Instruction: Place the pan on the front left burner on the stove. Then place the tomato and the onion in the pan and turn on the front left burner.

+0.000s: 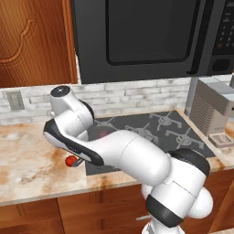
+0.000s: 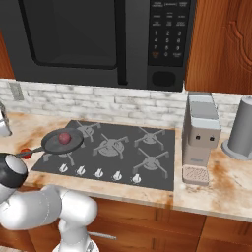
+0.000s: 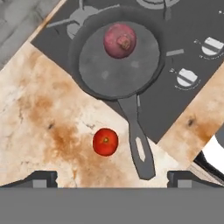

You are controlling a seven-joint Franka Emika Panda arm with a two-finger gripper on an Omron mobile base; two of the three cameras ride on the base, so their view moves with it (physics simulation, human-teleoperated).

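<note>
The tool [image 3: 112,179] hangs above the surface [image 3: 39,113] with its two tips spread wide apart and nothing between them, looking straight down. Just ahead of the gap between the tips, a little toward the left one, lies the tomato [image 3: 105,141], resting on the surface on its own and touching nothing. Beside it, nearer the right tip, runs the handle of the pan [image 3: 119,61], which sticks out over the edge of the stove [image 3: 192,35] and onto the surface side; the handle and the tomato sit close together but apart. Farther ahead of the tool the pan's round body sits on the front left burner [image 3: 78,22], whose prongs peek out past its right side, so that part of the job looks done. The onion [image 3: 119,40] already lies inside the pan, toward its far side. The wide spread and the position over the tomato suggest the tool is lined up to drop onto it next. The nearby handle is the likely snag: the right tip could knock it on the way down. The knobs [image 3: 187,77], off to the right, are well away from the tool and appear untouched.
</note>
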